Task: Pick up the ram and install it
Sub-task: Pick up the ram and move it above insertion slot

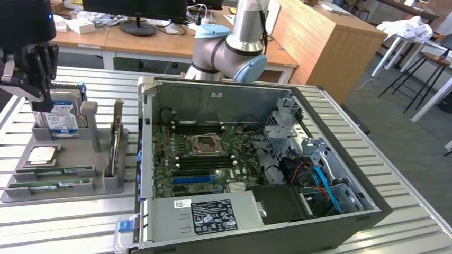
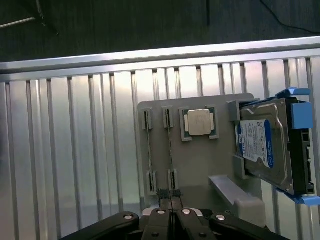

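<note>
Your black gripper [image 2: 170, 210] hovers with its fingers pressed together and nothing between them, above the grey moulded holder tray [image 2: 200, 170]. Under the fingertips, the two long, thin green ram sticks [image 2: 148, 150] lie side by side in their slots in that tray. Just beside them sits the square silver processor chip [image 2: 199, 123], then the silver hard drive with the blue label [image 2: 262, 145]. The tray rests on the ribbed aluminium table [image 2: 75, 150]. Towards the exterior view's right, the open metal computer case [image 1: 211, 98] shows its green motherboard [image 1: 205, 159]. Behind it is the grey-and-blue arm joint [image 1: 229, 53].
</note>
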{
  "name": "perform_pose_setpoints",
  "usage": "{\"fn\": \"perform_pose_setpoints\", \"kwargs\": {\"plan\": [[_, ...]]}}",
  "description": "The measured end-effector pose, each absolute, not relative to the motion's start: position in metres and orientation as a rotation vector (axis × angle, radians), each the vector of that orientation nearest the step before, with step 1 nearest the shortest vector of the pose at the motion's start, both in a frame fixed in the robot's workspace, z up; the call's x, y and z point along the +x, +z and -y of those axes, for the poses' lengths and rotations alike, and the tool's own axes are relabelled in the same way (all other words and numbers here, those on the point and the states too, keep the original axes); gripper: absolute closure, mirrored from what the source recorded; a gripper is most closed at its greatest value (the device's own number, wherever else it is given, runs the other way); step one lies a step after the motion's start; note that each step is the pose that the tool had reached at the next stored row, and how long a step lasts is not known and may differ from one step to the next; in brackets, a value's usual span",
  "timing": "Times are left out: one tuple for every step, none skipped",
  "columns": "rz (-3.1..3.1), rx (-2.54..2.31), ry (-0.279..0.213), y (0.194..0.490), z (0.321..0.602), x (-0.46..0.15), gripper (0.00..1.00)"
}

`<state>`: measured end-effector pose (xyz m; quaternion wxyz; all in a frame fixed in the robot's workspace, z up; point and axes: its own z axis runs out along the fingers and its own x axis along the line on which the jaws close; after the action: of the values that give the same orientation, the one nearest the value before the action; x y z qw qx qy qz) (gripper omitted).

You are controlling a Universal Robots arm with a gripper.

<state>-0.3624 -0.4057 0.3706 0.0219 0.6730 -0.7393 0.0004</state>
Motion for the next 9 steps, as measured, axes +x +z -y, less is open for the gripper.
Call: {"fn": "perform_pose_setpoints", "kwargs": {"plan": [[2.291, 2.085, 0.001, 0.3706, 0.4057, -0.3624, 0.9], [2.291, 2.086, 0.001, 0.3706, 0.4056, -0.3624, 0.9], [2.291, 2.086, 0.002, 0.3706, 0.4056, -0.3624, 0.9], [2.291, 2.086, 0.002, 0.3705, 0.4056, -0.3625, 0.9], [2.291, 2.086, 0.003, 0.3705, 0.4056, -0.3626, 0.9], [2.292, 2.087, 0.003, 0.3705, 0.4056, -0.3628, 0.9], [2.292, 2.087, 0.004, 0.3704, 0.4056, -0.3628, 0.9], [2.292, 2.088, 0.004, 0.3704, 0.4056, -0.3628, 0.9], [2.292, 2.088, 0.004, 0.3703, 0.4057, -0.3628, 0.9]]}}
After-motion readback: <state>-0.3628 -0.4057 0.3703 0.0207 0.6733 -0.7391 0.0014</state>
